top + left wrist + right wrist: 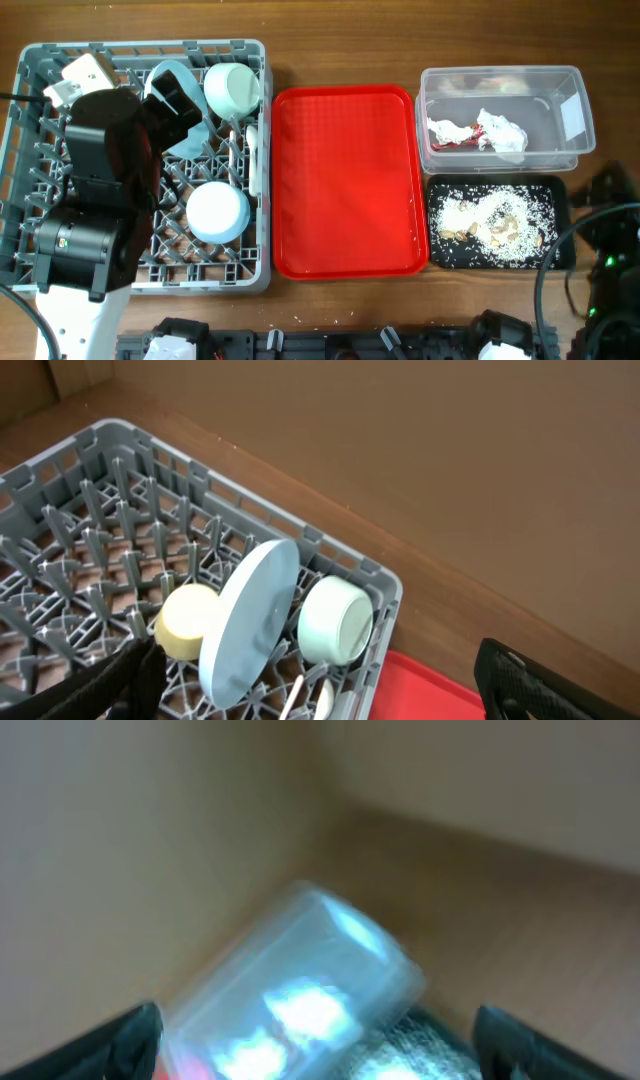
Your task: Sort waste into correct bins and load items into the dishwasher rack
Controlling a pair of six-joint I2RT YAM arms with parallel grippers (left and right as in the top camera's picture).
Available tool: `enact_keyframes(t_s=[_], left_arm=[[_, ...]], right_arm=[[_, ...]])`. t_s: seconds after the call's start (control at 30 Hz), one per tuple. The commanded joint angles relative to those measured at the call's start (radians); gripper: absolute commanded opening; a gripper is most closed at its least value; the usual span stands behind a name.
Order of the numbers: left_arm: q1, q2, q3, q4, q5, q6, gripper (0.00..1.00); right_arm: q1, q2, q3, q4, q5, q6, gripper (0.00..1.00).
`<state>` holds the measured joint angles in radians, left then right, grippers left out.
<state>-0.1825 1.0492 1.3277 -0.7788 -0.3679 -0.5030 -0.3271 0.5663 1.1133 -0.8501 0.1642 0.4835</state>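
The grey dishwasher rack [262, 180] stands at the left. In it are the light blue plate [168, 82] on edge, the pale green bowl [232, 90] and a white utensil [254, 150]. The left wrist view shows the rack [120, 470], the yellow cup [186, 622], the plate [250, 620], the bowl [335, 622] and utensil tips [295, 698]. My left gripper [320, 695] is open and empty above the rack [172, 100]. The napkin [495, 130] lies in the clear tub [500, 74]. Food scraps [490, 220] lie in the black tray [562, 200]. My right gripper [325, 1050] is open, right of the bins.
The red serving tray [345, 180] lies between the rack and the bins with nothing on it. A pale round dish [217, 213] sits near the rack's front. The right wrist view is blurred and shows the clear tub [300, 980] and the black tray [425, 1035].
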Motion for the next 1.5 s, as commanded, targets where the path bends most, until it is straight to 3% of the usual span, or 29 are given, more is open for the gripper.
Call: enact_keyframes(t_s=[0.0,0.1,0.2,0.43,0.6,0.7,0.8,1.47], left_arm=[[-0.005,0.001,0.008,0.002,0.012,0.001,1.0],[-0.005,0.001,0.008,0.002,0.012,0.0,1.0],[-0.005,0.001,0.008,0.002,0.012,0.0,1.0],[-0.005,0.001,0.008,0.002,0.012,0.0,1.0],[-0.005,0.001,0.008,0.002,0.012,0.001,1.0],[-0.005,0.001,0.008,0.002,0.012,0.0,1.0],[-0.005,0.001,0.008,0.002,0.012,0.0,1.0],[-0.005,0.001,0.008,0.002,0.012,0.0,1.0]], right_arm=[[0.182,-0.064,-0.133,0.312,-0.122,-0.013,1.0],[0.365,-0.209,-0.437,0.903,-0.19,-0.159,1.0],[0.412,-0.311,-0.639,1.102,-0.192,-0.177,1.0],[0.413,-0.55,-0.949,1.082,-0.211,-0.167,1.0],[0.413,-0.563,-1.109,1.042,-0.298,-0.145,1.0],[0.413,-0.563,-1.108,0.854,-0.294,-0.283,1.0],[0.413,-0.563,-1.108,0.856,-0.285,-0.385,1.0],[0.413,-0.563,-1.108,0.856,-0.285,-0.378,1.0]])
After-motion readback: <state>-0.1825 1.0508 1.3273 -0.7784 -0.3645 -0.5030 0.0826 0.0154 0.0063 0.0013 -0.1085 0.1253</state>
